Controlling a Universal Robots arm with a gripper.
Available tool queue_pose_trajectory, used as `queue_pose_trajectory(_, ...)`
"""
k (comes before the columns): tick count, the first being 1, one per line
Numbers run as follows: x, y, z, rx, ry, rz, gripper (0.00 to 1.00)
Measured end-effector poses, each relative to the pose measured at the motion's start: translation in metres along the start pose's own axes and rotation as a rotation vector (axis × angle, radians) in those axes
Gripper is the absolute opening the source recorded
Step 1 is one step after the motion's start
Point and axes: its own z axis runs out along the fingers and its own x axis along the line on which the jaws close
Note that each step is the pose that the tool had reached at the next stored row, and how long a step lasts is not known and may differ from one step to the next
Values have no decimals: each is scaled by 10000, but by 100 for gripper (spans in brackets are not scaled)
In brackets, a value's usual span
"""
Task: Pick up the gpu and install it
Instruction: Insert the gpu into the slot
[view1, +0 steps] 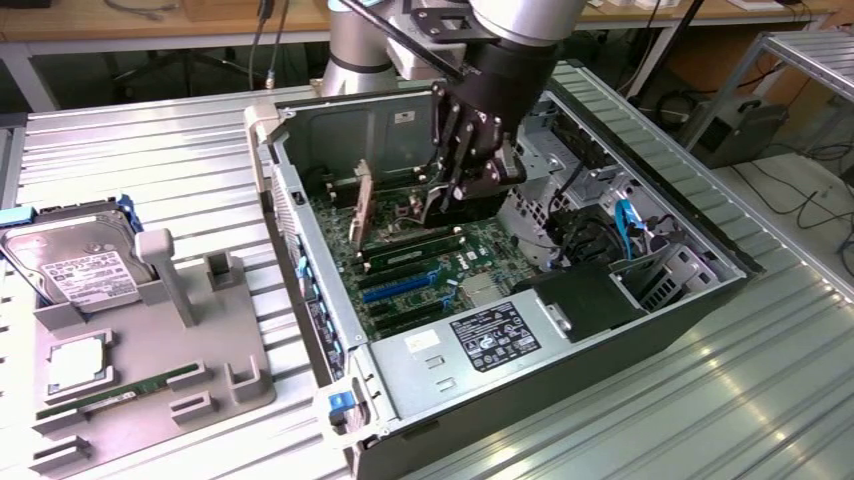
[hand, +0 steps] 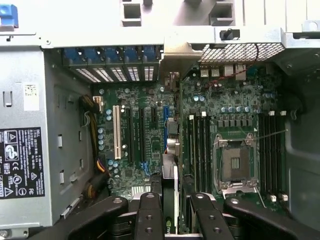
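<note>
Exterior view: The gripper (view1: 475, 185) is low inside the open case (view1: 310, 270), over the motherboard (view1: 427, 265) near the card slots. What it carries is hard to make out from this side. A hard drive (view1: 70, 262) and a memory stick (view1: 114, 393) sit on a grey fixture (view1: 200, 370) at the exterior view's left, well apart from the case. The drive's white label and the power supply (view1: 441, 365) label carry print too small to read.

Wrist view: The gpu (hand: 170, 200) is seen edge-on as a thin dark card with a bright metal strip. It is held between fingers (hand: 150, 215) closed narrowly on its two faces, above the expansion slots beside the blue one (hand: 165, 127). The power supply label (hand: 20, 162) shows certification marks; a small word at its top may read "DELL".

Handling, as judged: the card is light and rigid but fragile. The fan and board components should take no pressure. A grip on the flat faces near the top edge keeps the connector edge free. The metal bracket is slippery.
</note>
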Motion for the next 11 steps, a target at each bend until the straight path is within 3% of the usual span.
queue_pose_trajectory(11,15,71,267,134,-1,-46,26)
